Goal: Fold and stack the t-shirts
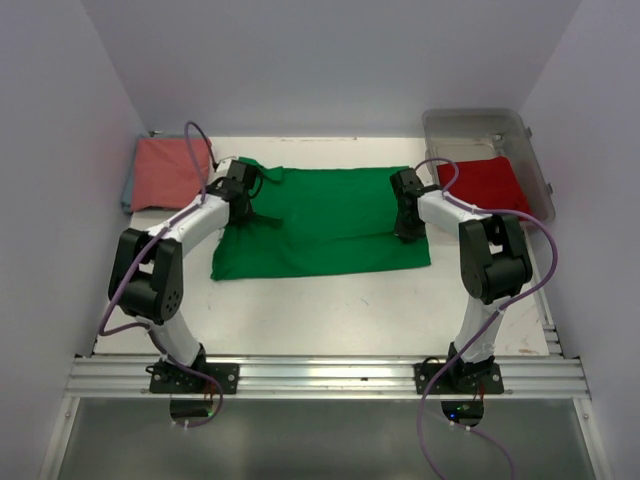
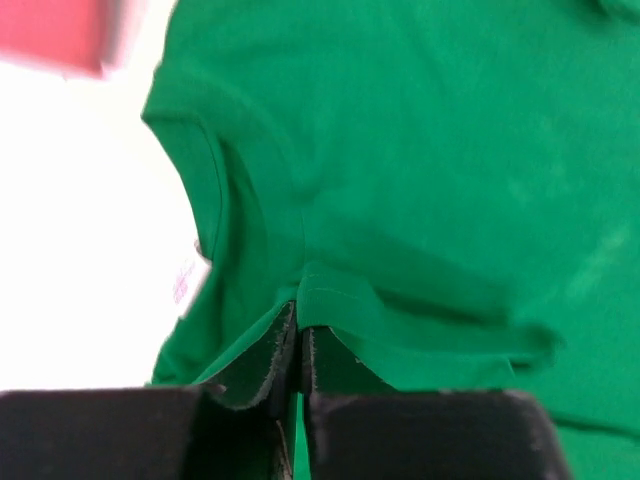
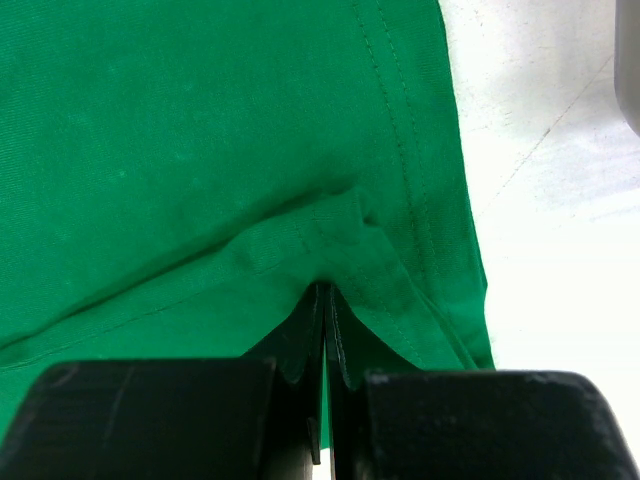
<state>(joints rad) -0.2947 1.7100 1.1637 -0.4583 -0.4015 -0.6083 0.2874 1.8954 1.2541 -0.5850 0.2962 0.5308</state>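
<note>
The green t-shirt [image 1: 325,222] lies spread across the middle of the table, folded into a rough rectangle. My left gripper [image 1: 240,190] is shut on a pinch of its cloth near the collar at the left end; the left wrist view [image 2: 297,305] shows the fold pressed between the jaws. My right gripper [image 1: 408,215] is shut on the cloth near the hem at the right end, as the right wrist view [image 3: 323,290] shows. The salmon-pink t-shirt [image 1: 168,170] lies folded at the back left. The red t-shirt [image 1: 488,185] lies at the back right.
A clear plastic bin [image 1: 490,135] stands at the back right, with the red t-shirt at its front. White walls close in the table on three sides. A metal rail [image 1: 320,375] runs along the near edge by the arm bases.
</note>
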